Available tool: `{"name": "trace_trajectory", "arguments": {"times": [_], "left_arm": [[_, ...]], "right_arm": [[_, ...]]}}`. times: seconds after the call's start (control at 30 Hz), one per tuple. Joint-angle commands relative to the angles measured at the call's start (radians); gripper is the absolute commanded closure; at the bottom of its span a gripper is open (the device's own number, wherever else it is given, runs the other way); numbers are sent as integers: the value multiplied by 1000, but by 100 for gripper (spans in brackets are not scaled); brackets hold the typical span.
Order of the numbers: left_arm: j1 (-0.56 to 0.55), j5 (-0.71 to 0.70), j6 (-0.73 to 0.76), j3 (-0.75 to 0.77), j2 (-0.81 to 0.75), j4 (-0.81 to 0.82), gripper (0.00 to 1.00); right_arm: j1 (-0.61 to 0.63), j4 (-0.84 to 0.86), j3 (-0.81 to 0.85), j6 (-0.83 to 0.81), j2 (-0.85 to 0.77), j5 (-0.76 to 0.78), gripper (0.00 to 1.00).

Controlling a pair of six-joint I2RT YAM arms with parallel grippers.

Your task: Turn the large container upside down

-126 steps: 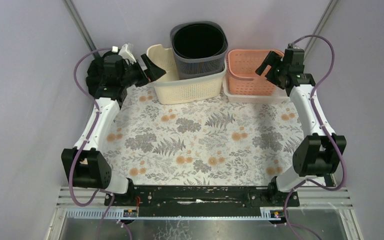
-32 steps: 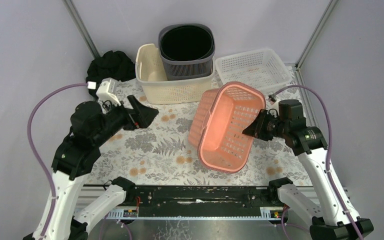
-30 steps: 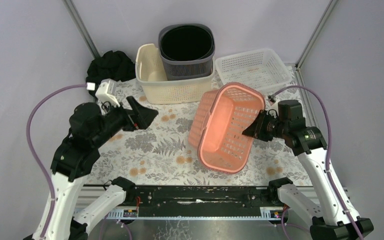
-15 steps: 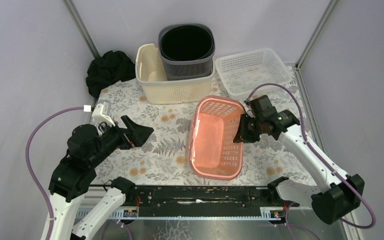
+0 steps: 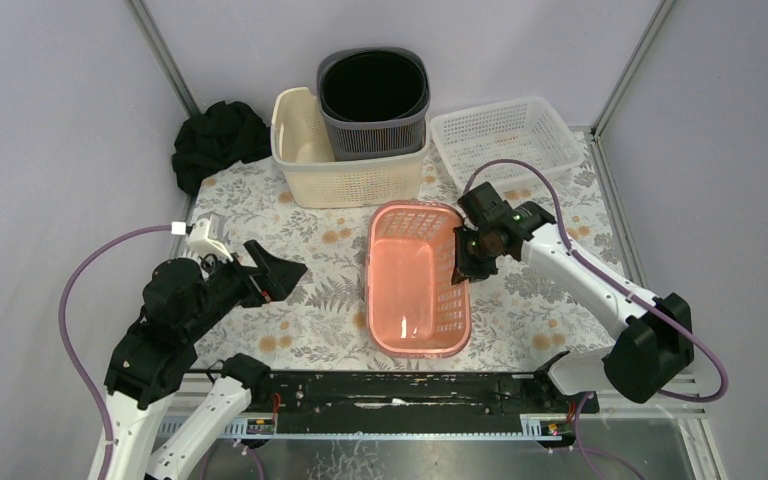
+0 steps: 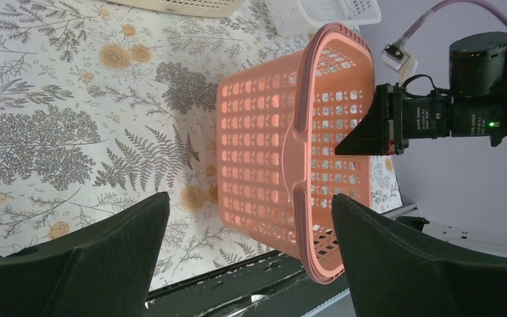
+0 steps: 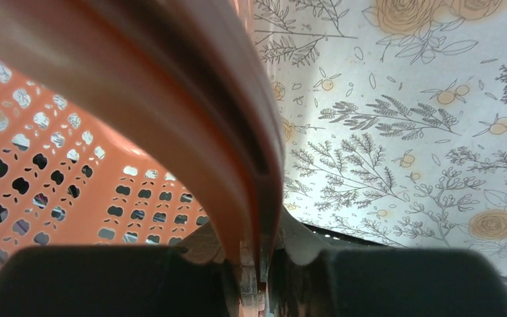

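Observation:
The large container, a pink perforated basket (image 5: 415, 290), stands on the floral mat with its mouth facing up. My right gripper (image 5: 463, 262) is at the middle of its right long rim, shut on that rim. In the right wrist view the pink rim (image 7: 237, 132) runs down between the two fingers of the right gripper (image 7: 264, 264). My left gripper (image 5: 285, 270) hovers wide open to the left of the basket, apart from it. In the left wrist view the left gripper (image 6: 249, 198) frames the basket (image 6: 264, 132) from a distance, and the right gripper (image 6: 363, 135) shows at the rim.
A cream basket (image 5: 345, 175) at the back holds a dark grey bin (image 5: 373, 95). A white mesh tray (image 5: 505, 140) sits at the back right. A black cloth (image 5: 218, 140) lies at the back left. The floral mat (image 5: 300, 200) covers the table.
The pink basket has swung from tilted on its side to standing mouth-up on the mat, shifted left with the right gripper. The left arm has pulled back toward the near left.

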Motion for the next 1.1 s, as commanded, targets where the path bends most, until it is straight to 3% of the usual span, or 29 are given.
{"name": "trace_trajectory", "arguments": {"times": [0.0,0.2,0.33,0.5,0.6,0.67,0.73,0.87,0.93,1.07], "left_arm": [[-4,-23,10,-21,2,1,0],[-4,-71,22,-19,48,-14,0],[-3,-91,18,-14,59,-15,0],[-4,-141,4,25,56,-29,0],[-3,-153,20,80,87,-29,0],[-3,-152,41,125,129,-36,0],[-3,-143,63,171,170,-41,0],[-3,-120,71,226,206,-44,0],[-3,-117,74,238,206,-44,0],[-3,-101,70,237,202,-49,0]], "right_arm": [[15,-9,95,-4,12,59,71],[18,-49,172,-13,39,91,46],[22,-84,230,-27,32,100,1],[44,-160,357,-43,-17,122,1],[47,-143,424,-41,-60,39,0],[47,-55,428,-36,-79,-148,1],[46,148,377,8,-82,-421,1],[45,460,277,280,15,-762,1],[54,447,307,302,68,-694,0],[108,194,475,189,166,-376,0]]}}
